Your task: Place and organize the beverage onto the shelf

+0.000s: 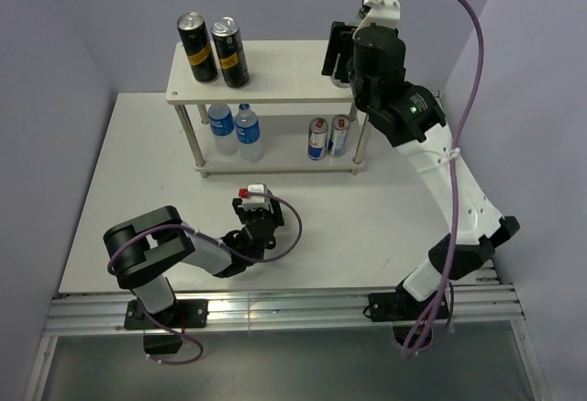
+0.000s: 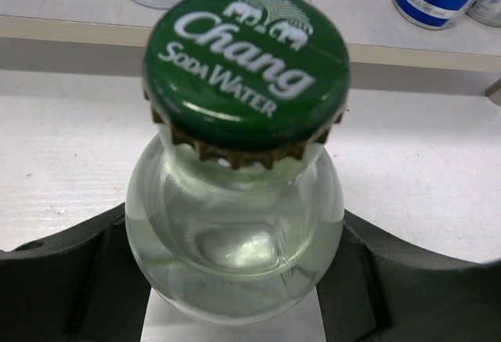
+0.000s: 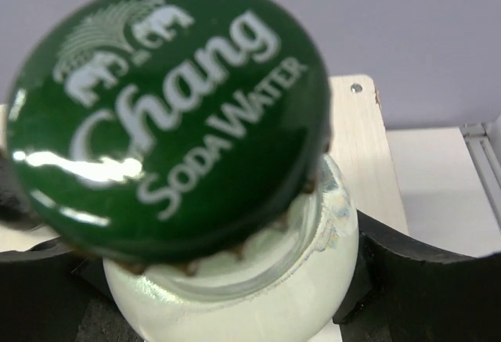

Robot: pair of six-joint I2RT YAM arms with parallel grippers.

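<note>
One broad white table (image 1: 138, 227), matte and faintly streaked, fills most of my overhead view. At its far side stands the shelf (image 1: 284, 80), cream-white, with two flat rectangular boards on thin round legs.

My right gripper (image 1: 341, 52) hangs over the right end of the top board. Its dark fingers (image 3: 423, 279) are clamped on a green-capped bottle (image 3: 258, 303) of clear rounded glass. From the wrist view I see the pale board and one small screw head just behind it, but I cannot tell whether the base touches the board.

My left gripper (image 1: 254, 206) sits low over the table in front of the shelf. Its black fingers (image 2: 70, 279) are closed around a second green-capped bottle (image 2: 235, 232), upright, with bulbous glass shoulders and clear liquid inside. I cannot tell whether it rests on the table.

Two tall black cans (image 1: 213, 50) with yellow markings stand side by side at the left end of the top board. Below them on the lower board, two clear water bottles (image 1: 235, 130) with blue labels stand close together. Two slim red-and-blue cans (image 1: 328, 137) with a metallic sheen stand at the right end of that board.

Each crimped cap (image 2: 246, 64) is glossy green with white "Chang Soda Water" lettering.
</note>
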